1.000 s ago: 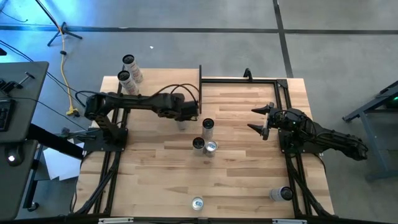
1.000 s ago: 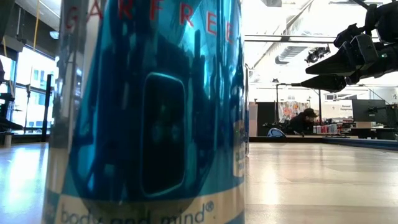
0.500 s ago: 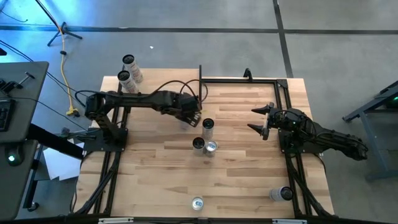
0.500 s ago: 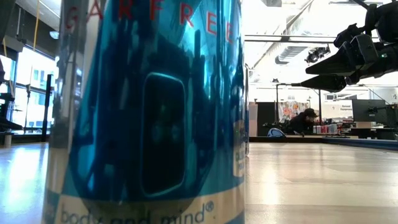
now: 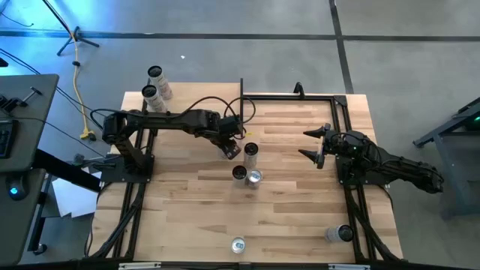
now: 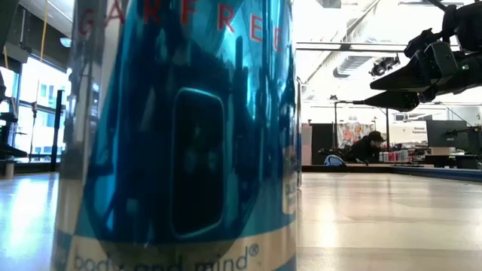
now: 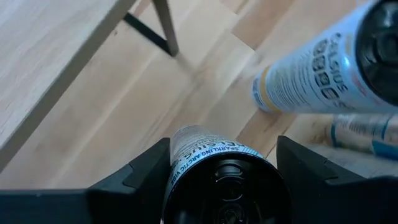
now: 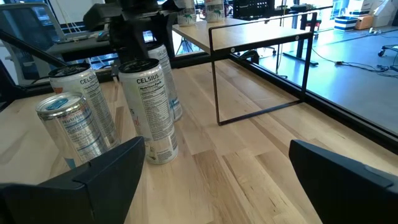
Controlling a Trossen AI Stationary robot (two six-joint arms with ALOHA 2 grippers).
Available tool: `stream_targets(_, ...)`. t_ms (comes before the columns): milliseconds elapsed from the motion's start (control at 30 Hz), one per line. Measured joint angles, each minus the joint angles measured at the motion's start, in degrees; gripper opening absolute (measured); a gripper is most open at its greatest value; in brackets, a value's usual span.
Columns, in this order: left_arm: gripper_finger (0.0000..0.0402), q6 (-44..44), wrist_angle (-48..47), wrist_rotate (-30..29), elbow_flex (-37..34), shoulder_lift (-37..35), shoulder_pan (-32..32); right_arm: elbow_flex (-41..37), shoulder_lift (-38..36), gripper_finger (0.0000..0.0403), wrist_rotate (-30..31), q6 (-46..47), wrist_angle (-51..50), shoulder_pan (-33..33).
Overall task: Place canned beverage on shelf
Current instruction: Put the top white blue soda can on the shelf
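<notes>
My left gripper [image 5: 232, 146] is shut on a silver can [image 7: 199, 146] left of an upright Celsius can [image 5: 250, 152]. It also shows in the right wrist view [image 8: 134, 25], above the held can [image 8: 173, 93]. The shelf [image 7: 43, 56], a pale board on thin black posts [image 8: 249, 28], stands at the table's far side [image 5: 289, 109], beyond the gripper. My right gripper [image 5: 315, 146] is open and empty over the table's right part; it also shows in the low view [image 6: 403, 86]. My left gripper pinches the silver can between its two fingers [image 7: 134, 180], on opposite sides of its wall near the top end [image 7: 214, 152]. The fingers come from above, slanting down. The can points down below the fingers, a little tilted; whether its bottom touches the table I cannot tell.
Two more cans [image 5: 238, 174] [image 5: 254, 178] stand near the Celsius can. One can [image 5: 238, 244] stands at the near edge and fills the low view [image 6: 181, 135]. Another [image 5: 341, 234] stands at the near right. Two cans [image 5: 152, 82] stand on the shelf, at its left end.
My left gripper has gone a little toward the table's right edge, toward the Celsius can, and has turned, taking the silver can along. My right gripper has kept still.
</notes>
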Motion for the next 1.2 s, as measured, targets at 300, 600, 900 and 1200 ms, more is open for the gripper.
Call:
stream_targets(300,0.0222,1.28,-0.51,-2.33,0.0,-0.02,-0.09,0.0,0.0,0.0387,0.0,0.0,-0.02,0.0)
stream_targets(600,0.0248,0.32,-0.34,-3.52,-0.04,0.0,-0.02,-0.01,0.01,0.0387,-0.01,0.0,-0.01,0.0)
stream_targets(900,0.0311,-3.59,-0.79,-4.54,-0.07,0.04,-0.6,0.0,0.0,0.0387,0.0,-0.01,-0.01,0.0)
stream_targets(1200,0.0394,-10.57,-4.22,-7.75,-0.07,0.04,-0.59,-0.01,0.01,0.0387,0.0,-0.01,0.0,-0.01)
